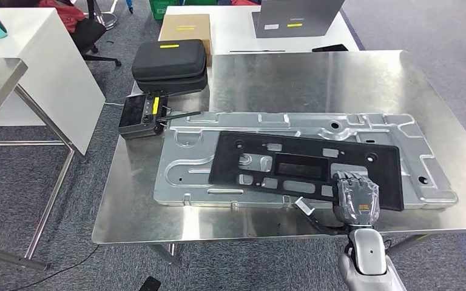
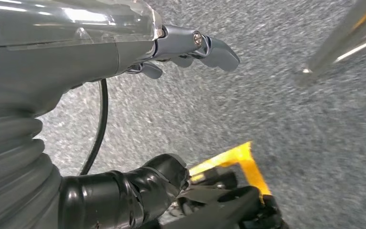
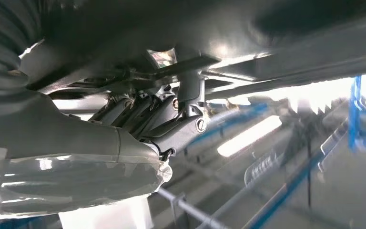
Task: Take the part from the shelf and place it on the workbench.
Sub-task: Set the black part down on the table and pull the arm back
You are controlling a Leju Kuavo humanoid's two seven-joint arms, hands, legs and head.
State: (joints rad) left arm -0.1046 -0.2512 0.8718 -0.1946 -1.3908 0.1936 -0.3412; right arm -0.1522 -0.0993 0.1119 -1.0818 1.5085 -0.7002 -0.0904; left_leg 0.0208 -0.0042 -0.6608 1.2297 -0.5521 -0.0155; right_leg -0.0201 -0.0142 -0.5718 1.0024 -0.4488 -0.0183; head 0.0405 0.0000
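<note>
One flat black part [image 1: 306, 168] with rectangular cutouts is held above the workbench [image 1: 315, 79], its near edge gripped by the right hand [image 1: 355, 197].

Black flat part [image 1: 306, 166], long and rectangular with cut-out windows, is held above a stamped silver metal panel [image 1: 188, 163] on the steel surface [image 1: 315, 79], near edge under the right hand [image 1: 356, 197].

Black part [image 1: 306, 167] above a silver panel [image 1: 218, 163]; shiny steel tabletop [image 1: 315, 79]; black case [image 1: 170, 63] with yellow label; tan box [image 1: 185, 27]; speckled grey carpet [image 1: 36, 200].
</note>
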